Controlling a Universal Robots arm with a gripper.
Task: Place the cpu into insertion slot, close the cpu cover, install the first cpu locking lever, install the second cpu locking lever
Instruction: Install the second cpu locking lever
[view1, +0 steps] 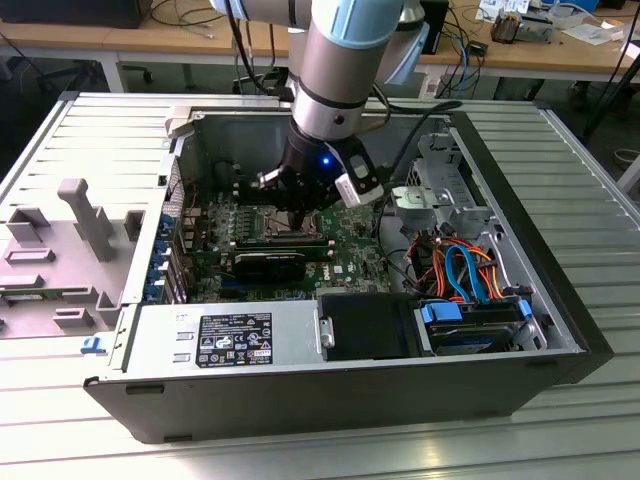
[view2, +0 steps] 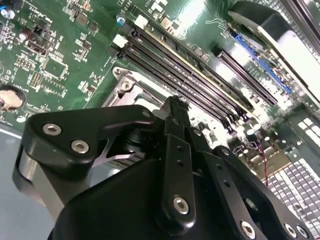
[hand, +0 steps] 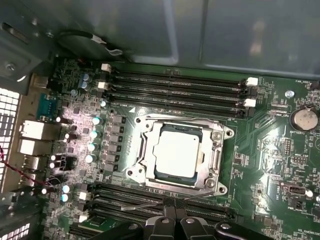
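Silver-grey and pale blue, the arm drops steeply from the far side into the open computer case (view1: 120, 300), its black gripper (view1: 300, 205) low over the green board (hand: 265, 150), just beside the socket. In the second wrist view the gripper (view2: 172, 107) shows its black fingers (view2: 176, 150) drawn together to a point with nothing between them.

Dull silver and square, the cpu (hand: 177, 152) lies flat in the insertion slot (hand: 150, 165). The cpu cover (hand: 217, 150), a thin grey metal frame with a square cutout, lies down around the chip. A thin wire lever (hand: 145, 205) runs along the socket's edge next to the fingertips; whether it is latched I cannot tell. Long black memory slots (hand: 175, 85) flank the socket on both sides. In the exterior view the gripper's fingers partly hide the socket. Orange and blue cables (view1: 465, 270) bunch toward the exterior view's right.
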